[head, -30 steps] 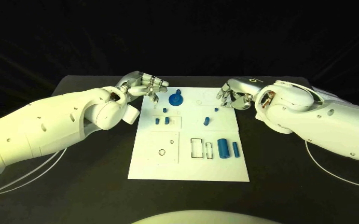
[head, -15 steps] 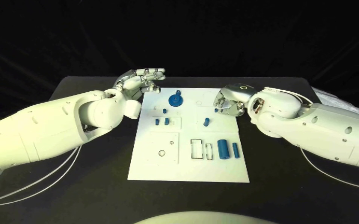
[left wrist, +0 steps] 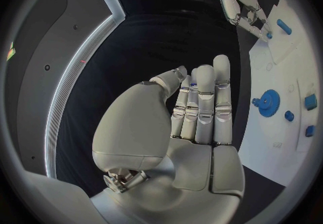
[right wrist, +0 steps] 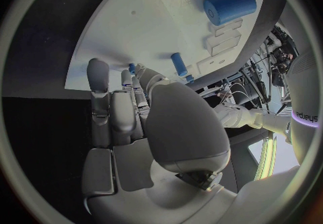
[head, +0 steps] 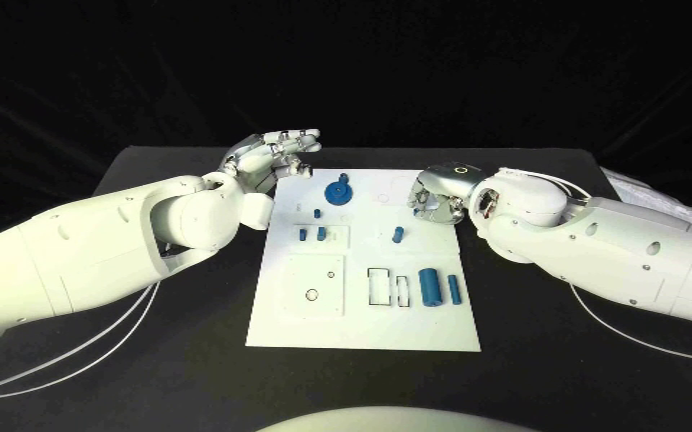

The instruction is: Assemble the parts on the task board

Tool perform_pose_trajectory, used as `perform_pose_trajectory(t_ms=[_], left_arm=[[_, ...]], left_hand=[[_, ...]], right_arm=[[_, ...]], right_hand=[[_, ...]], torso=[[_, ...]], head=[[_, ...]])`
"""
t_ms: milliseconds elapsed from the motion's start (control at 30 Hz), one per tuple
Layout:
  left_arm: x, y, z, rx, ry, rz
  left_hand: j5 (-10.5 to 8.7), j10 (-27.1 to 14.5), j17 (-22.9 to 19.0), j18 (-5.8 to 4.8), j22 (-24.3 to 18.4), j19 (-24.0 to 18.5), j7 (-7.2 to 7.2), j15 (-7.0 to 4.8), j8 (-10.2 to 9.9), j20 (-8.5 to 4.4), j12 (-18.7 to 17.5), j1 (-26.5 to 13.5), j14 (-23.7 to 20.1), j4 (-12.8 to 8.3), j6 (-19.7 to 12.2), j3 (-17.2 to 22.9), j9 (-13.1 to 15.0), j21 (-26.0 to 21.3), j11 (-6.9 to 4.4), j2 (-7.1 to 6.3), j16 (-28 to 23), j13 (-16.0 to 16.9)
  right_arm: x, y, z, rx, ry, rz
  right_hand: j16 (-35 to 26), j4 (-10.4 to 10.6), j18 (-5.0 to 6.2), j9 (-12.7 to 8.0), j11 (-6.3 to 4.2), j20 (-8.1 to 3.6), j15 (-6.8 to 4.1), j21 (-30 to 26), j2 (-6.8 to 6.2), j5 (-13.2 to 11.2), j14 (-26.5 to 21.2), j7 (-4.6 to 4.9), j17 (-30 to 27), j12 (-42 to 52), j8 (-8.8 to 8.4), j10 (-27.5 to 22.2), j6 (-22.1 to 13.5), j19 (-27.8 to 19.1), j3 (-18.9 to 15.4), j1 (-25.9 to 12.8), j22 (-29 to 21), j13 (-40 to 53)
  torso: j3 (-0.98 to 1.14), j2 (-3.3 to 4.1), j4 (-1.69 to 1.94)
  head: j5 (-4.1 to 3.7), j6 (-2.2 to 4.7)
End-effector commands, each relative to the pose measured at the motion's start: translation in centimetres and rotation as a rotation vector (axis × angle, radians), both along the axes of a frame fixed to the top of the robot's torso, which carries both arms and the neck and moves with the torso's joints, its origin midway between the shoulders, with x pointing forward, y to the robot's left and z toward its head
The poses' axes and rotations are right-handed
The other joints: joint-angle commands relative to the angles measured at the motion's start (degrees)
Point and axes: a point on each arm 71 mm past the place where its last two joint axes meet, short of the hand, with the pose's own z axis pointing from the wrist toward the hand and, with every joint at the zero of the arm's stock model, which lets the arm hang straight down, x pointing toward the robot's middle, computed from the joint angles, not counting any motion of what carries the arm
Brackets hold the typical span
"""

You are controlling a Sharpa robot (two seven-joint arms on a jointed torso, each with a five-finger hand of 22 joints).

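Hovering open: left hand, right hand.

The task board looks matt white, like smooth plastic; the parts are smooth blue plastic. The bench is matt black. The fingers gleam like brushed metal.

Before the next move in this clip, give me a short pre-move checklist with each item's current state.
1. Left hand free of parts: ok, fingers slightly curled and close together, nothing held.
2. Right hand free of parts: cannot tell, its fingertips reach down at the board's right edge by a small blue peg.
3. Task board flat on the table: ok.
4. Blue gear unobstructed: ok, at the board's far end, no hand over it.
5. Large blue cylinder and slim blue rod reachable: ok, lying side by side, apart.
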Motion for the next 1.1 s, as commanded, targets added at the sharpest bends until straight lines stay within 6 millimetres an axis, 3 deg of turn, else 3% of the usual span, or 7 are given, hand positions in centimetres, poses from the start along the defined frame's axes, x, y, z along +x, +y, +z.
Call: perform_pose_trajectory(t_ms=[33,500,933,1100], left_arm=[[-0.2,-0.4,0.2,-0.024,-0.012,-0.026],[0.0,0.1,0.0,-0.009,0.008,-0.027],[0.0,0.3,-0.1,0.007,0.010,-0.030],[0.0,0.3,-0.2,0.013,0.018,-0.032]], left_hand=[[0.23,-0.66,-0.13,0.66,-0.14,-0.36,0.04,0.15,0.31,-0.07,0.32,-0.09,-0.48,-0.02,-0.33,-0.34,-0.07,-0.32,0.04,0.57,-0.32,0.10],[0.21,-1.75,-0.66,0.61,-0.71,-0.62,0.37,0.44,0.17,0.15,0.79,-0.50,-1.22,-0.14,-1.18,-1.25,-0.13,-1.18,0.37,0.63,-0.52,0.23],[0.23,-1.94,-0.78,0.61,-0.85,-0.70,0.40,0.48,0.18,0.20,0.93,-0.55,-1.39,-0.17,-1.30,-1.41,-0.12,-1.39,0.43,0.70,-0.58,0.27],[0.22,-2.07,-0.85,0.61,-0.92,-0.73,0.43,0.51,0.18,0.23,1.00,-0.58,-1.47,-0.19,-1.38,-1.50,-0.13,-1.49,0.45,0.70,-0.60,0.28]], right_arm=[[-0.1,0.3,-0.6,-0.030,0.015,0.000],[-0.1,0.7,-1.6,-0.082,0.037,-0.011],[-0.4,0.8,-2.1,-0.112,0.077,-0.009],[-0.3,0.9,-1.8,-0.087,0.046,-0.023]], right_hand=[[0.04,-0.14,-0.07,0.03,-0.02,0.09,0.35,0.46,0.31,-0.66,1.64,0.08,-0.26,-0.36,-0.12,0.62,0.65,0.57,0.83,-0.57,0.28,-0.33],[-0.04,-2.48,-0.15,0.54,-0.28,0.03,0.13,1.29,0.25,-1.81,1.69,-0.10,-0.63,-0.22,0.56,2.81,2.83,1.11,4.57,-1.59,1.18,-1.09],[0.56,-3.57,-0.23,0.66,-0.33,-0.05,0.12,1.64,-0.25,-2.24,1.88,-0.17,0.00,-0.68,0.53,2.85,3.05,1.24,5.35,-2.14,1.63,-1.20],[0.88,-4.43,-0.39,0.84,-0.24,-0.04,0.11,2.34,0.30,-2.07,2.03,-0.10,0.17,-0.87,0.64,3.28,3.47,1.60,6.73,-2.43,2.51,-1.16]], torso=[[-0.02,0.02,0.05],[0.06,-0.04,-0.07],[0.01,-0.05,-0.07],[0.07,-0.02,-0.16]], head=[[0.20,-0.12],[0.40,-0.49],[0.21,-0.72],[0.21,-0.62]])
